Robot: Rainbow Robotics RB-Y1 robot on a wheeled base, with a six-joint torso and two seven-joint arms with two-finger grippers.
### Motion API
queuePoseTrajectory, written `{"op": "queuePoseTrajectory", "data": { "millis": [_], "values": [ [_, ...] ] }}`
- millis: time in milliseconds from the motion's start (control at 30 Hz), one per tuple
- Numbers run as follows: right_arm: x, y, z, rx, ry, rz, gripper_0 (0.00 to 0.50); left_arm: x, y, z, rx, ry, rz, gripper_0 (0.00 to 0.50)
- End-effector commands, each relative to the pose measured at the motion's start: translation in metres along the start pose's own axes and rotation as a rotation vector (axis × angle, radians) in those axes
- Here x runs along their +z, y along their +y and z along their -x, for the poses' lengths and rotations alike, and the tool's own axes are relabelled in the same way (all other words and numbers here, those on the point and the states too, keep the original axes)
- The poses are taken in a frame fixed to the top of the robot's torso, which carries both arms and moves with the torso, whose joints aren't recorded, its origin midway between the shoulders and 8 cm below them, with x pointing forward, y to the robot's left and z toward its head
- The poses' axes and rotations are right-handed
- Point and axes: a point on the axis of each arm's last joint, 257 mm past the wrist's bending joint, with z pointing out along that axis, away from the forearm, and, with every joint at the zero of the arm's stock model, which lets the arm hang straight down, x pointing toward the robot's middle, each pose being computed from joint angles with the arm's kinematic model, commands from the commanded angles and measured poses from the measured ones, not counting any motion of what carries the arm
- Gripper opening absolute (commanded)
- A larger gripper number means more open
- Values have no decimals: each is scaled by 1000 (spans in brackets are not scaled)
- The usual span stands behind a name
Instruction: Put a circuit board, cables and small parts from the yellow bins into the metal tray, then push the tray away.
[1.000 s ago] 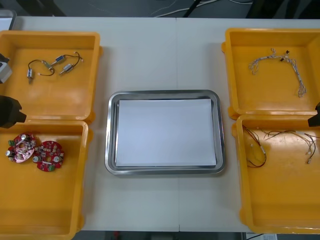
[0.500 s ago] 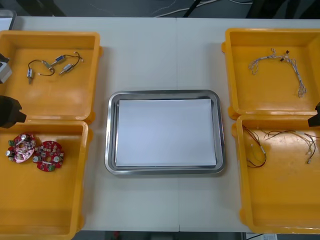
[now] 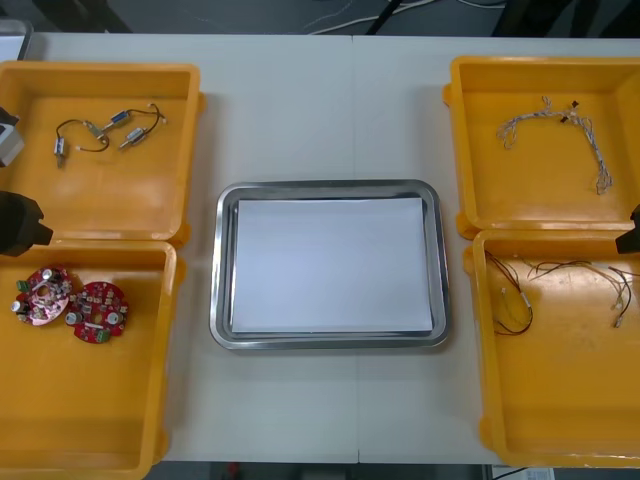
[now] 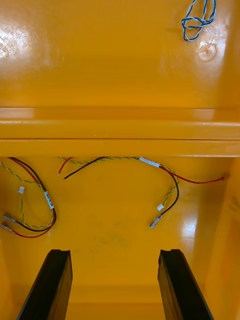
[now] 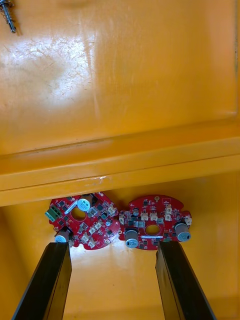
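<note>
Red boards [image 5: 82,220] near L gripper [image 5: 114,246] – fingers wide apart, empty, R gripper [image 4: 115,252] likewise, near red/yellow cables [image 4: 48,200]

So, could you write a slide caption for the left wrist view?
Open left gripper hovers above two round red circuit boards lying side by side in a yellow bin.

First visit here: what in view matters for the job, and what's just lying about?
Job: metal tray; yellow bins; circuit boards; cables; small metal parts; left tool over boards; right tool over cables.
Lying about: loose cords beyond table.
</note>
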Motion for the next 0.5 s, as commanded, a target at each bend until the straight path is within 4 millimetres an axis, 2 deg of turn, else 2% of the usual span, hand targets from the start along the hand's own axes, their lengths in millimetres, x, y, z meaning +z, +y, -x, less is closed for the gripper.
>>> {"op": "queuePoseTrajectory", "data": {
  "millis": [33, 333, 367, 433, 467, 500],
  "values": [
    [-13, -13, 10, -13, -32, -25, 500, -10, 10, 9, -34, -15, 41, 500],
    [-13, -13, 10, -13, -32, -25, 500, -10, 10, 9, -34, -15, 41, 500],
    [8, -7, -16, -4, 40, -1, 500, -10, 10, 9, -34, -15, 41, 500],
    [12, -6, -20, 2, 52, 6, 500, -10, 10, 9, -34, -15, 41, 500],
    [9, -8, -17, 1, 46, -2, 500, 13, -4, -19, -24, 60, -5, 500],
    [9, -7, -18, 1, 47, -1, 500, 13, -4, -18, -24, 59, -5, 500]
  ]
}}
